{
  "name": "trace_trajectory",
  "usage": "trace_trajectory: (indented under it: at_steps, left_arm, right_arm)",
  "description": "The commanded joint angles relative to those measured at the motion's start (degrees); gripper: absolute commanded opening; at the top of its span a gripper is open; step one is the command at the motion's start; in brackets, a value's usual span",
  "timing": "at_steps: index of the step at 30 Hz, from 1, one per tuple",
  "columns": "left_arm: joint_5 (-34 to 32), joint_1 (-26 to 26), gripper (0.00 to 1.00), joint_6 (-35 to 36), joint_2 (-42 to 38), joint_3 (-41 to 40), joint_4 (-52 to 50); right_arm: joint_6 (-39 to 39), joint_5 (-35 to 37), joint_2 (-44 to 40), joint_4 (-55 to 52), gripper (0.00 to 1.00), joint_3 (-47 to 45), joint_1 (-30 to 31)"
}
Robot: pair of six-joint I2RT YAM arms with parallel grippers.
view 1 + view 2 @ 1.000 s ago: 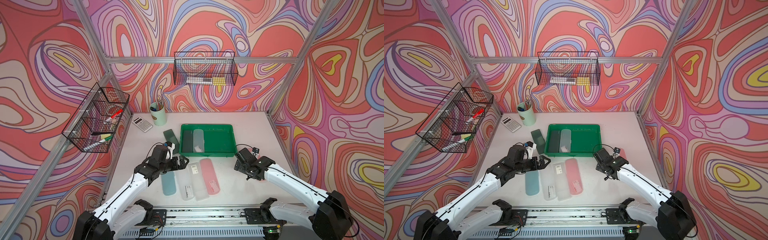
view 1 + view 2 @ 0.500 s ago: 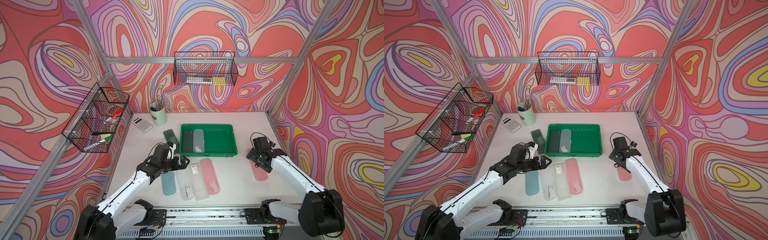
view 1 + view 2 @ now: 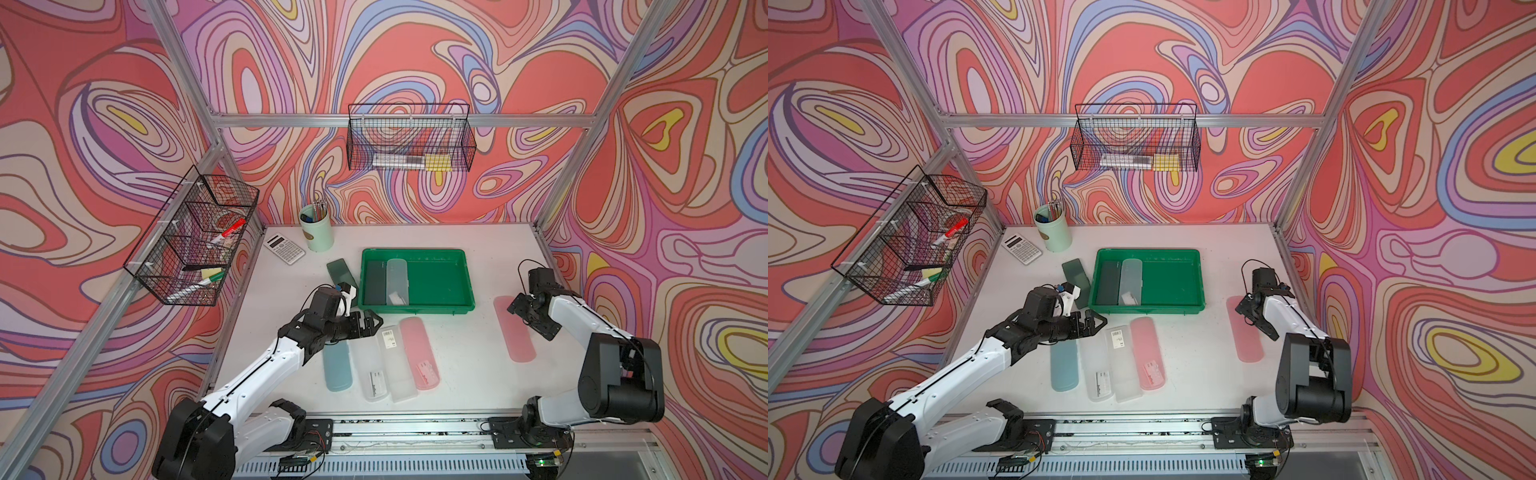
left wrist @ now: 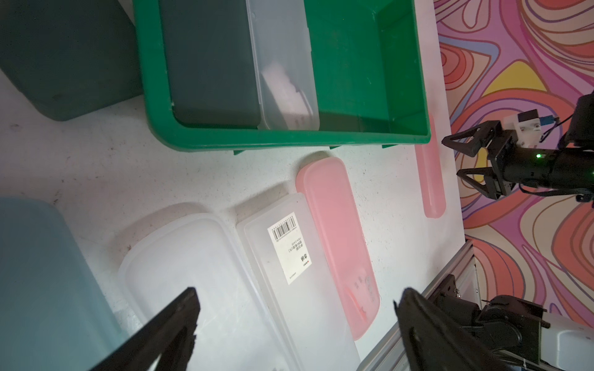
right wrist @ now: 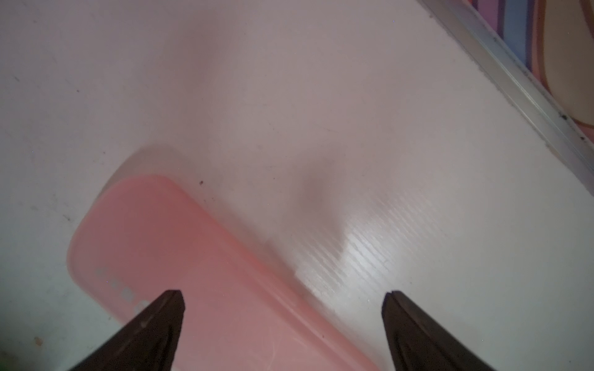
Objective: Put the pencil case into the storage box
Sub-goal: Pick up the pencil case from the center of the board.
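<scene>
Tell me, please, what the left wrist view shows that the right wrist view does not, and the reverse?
Only the left wrist view: the storage box holding a dark case and a clear case, a row of cases before it, and the open left end effector. Only the right wrist view: pale marks on the rounded end of the lone pink case. Both: that case lying flat on the white table, and the right end effector, open.

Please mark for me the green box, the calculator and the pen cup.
green box [image 3: 440, 282], in a top view: bare floor.
calculator [image 3: 286, 250], in a top view: keypad.
pen cup [image 3: 319, 236], in a top view: side wall.
</scene>
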Motion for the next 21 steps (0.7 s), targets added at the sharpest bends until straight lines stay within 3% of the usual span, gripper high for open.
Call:
trace_trajectory:
  at_steps: [1, 10, 21]
  left_arm:
    - [0.8, -0.2, 0.99, -0.2, -1.4, 0.7, 1.4]
    - [1.4, -0.3, 0.99, -0.7, -1.3, 1.0, 1.5]
    - [1.1, -0.3, 0.99, -1.0, -1.7, 0.2, 1.7]
  right_arm:
    - [-1.9, -3.4, 1.0, 3.5, 0.98, -1.2, -2.5]
    - [1.3, -12.2, 2.9, 9.8, 0.96, -6.0, -3.5]
    - [5.6, -23.1, -3.1, 14.3, 0.92, -13.8, -3.0]
